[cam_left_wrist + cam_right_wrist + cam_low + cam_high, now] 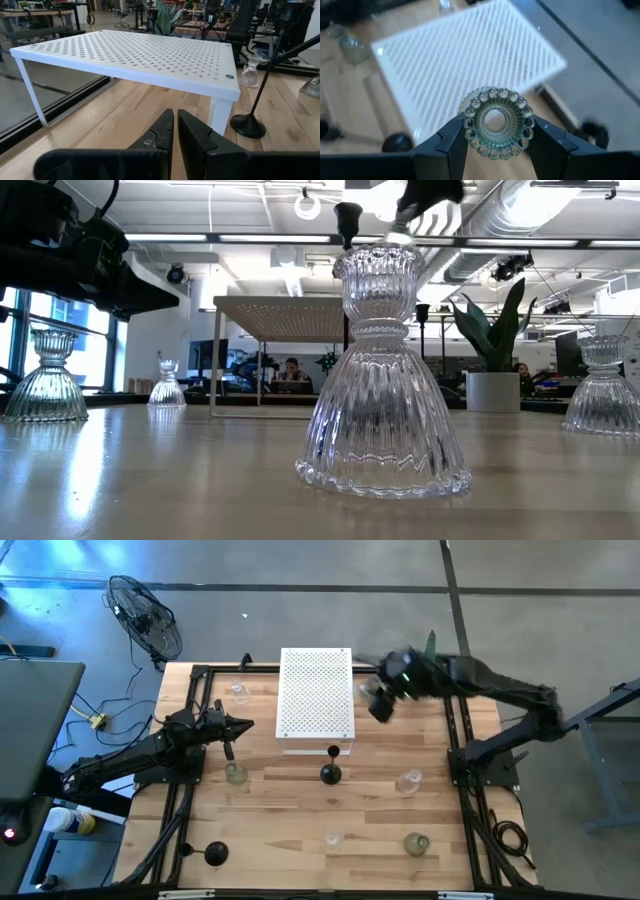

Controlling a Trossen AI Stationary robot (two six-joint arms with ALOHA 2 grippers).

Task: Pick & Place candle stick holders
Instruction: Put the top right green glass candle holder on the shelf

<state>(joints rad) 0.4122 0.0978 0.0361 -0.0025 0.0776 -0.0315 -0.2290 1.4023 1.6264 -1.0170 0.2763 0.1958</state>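
Only the right wrist view shows what the right gripper (495, 131) carries: a greenish glass holder (496, 129) with a beaded rim, clamped between its jaws above the white perforated shelf (470, 60). From the high view the right gripper (381, 700) is blurred beside the shelf's right edge and its load cannot be made out. The left gripper (175, 135) has its jaws pressed together, empty, near the shelf's left side. A tall black holder (331, 772) stands on the counter (280, 830) before the shelf; clear glass holders (385, 370) stand scattered about.

Left hand (243, 725) closed, low; right hand (380, 705) raised, gripping.
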